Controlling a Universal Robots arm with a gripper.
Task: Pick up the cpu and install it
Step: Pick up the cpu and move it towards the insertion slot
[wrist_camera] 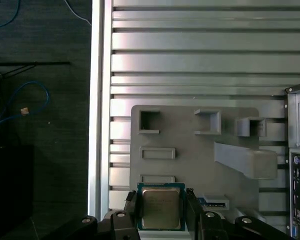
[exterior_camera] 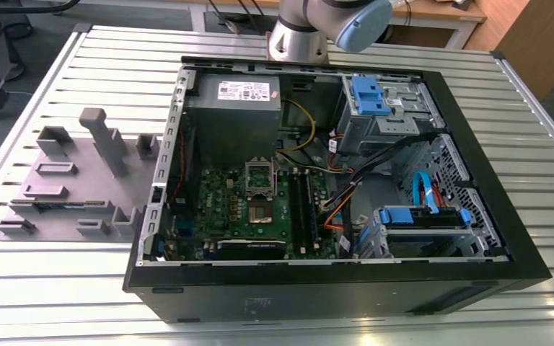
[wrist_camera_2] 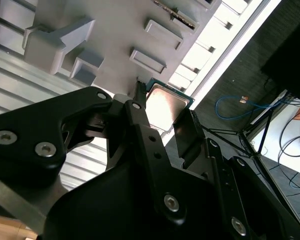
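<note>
**Silver-topped cpu clamped in the pincer**

In the first wrist view the pincer was closed on the cpu, one finger against each of two opposite edges. The grey fixture and the slatted worktop lay well below the pincer, so the chip hung clear of both. By that reading the pick-up was done and the carry was the step in hand.

The install would call for bringing the chip over the socket, seen in the exterior view inside the open case. It would then need squaring with the frame and lowering level, without force. Bent contacts seemed the risk.

The cpu sat flat between the fingertips, its metal top turned back toward the wrist, a green rim showing round it. Near square, it offered no real long axis. The gripped edges ran along the fingers.
</note>
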